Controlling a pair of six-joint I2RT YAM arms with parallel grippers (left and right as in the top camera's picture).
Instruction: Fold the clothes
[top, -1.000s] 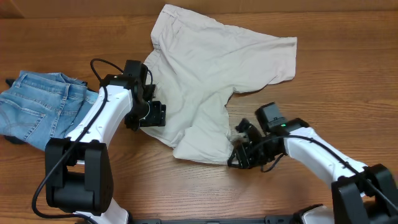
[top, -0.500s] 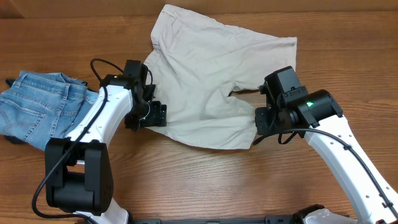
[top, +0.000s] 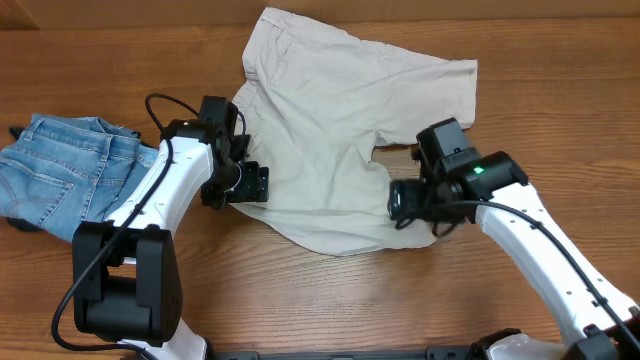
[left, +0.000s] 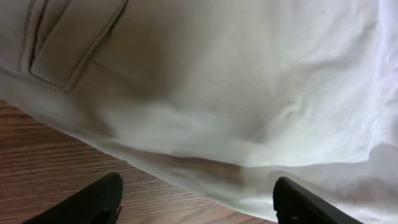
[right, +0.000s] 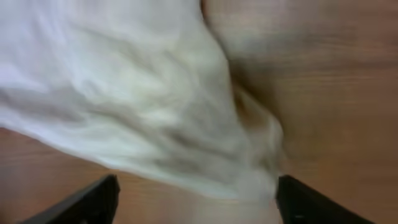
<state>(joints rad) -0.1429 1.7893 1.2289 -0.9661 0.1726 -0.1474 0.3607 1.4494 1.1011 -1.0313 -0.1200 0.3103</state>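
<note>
The clothes are a pair of pale beige shorts (top: 330, 120) spread over the middle of the wooden table, and light-blue denim jeans (top: 60, 175) bunched at the far left. My left gripper (top: 252, 186) sits at the shorts' left edge. In the left wrist view it (left: 199, 208) is open, with the cloth's hem (left: 205, 168) running across just ahead of the fingertips. My right gripper (top: 397, 203) hovers at the right side of the lower leg. It (right: 196, 205) is open too, with rumpled cloth (right: 155, 118) in front of it and nothing gripped.
Bare wooden table (top: 560, 90) shows to the right and front of the shorts. The jeans lie beside the left arm's white links (top: 165, 200). The right arm (top: 540, 250) reaches in from the lower right corner.
My right gripper lifted the crumpled lower leg, pulled it right and flatter, then let go and now stands open beside it. The left arm has not moved.
</note>
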